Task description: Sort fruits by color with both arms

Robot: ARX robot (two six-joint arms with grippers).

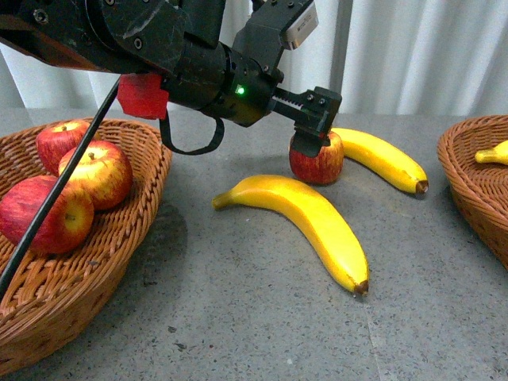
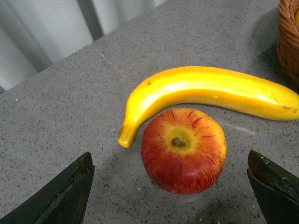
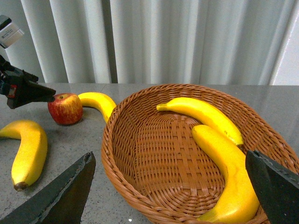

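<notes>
- Left gripper (image 1: 311,136): jaws spread wide. In the left wrist view a finger (image 2: 60,196) stands on each side of the lone apple (image 1: 317,159), and neither touches its skin.
- Right gripper (image 3: 170,156): jaws likewise released and nothing between them. It hangs over the right basket (image 3: 140,186).
- The lone apple sits upright on the grey table (image 1: 238,317), stem up, red with a yellow patch round the stem. It is at the far middle of the table, between the two baskets.
- Far banana (image 1: 385,159) lies on the table just behind the apple, curving round it. Contact between them cannot be judged.
- Near banana (image 1: 309,218) lies on the table in front of the apple, apart from it, dark tip toward the camera.
- Left basket (image 1: 151,171) is wicker and holds three red apples: one at the back (image 1: 59,139), one in the middle (image 1: 99,171), one at the front (image 1: 48,214).
- The right basket holds two bananas side by side: one further in (image 3: 205,114), one nearer the rim (image 3: 231,172).
- The left arm's green light (image 1: 239,90) is lit.
- Pale curtain (image 1: 413,48) hangs behind the table.
</notes>
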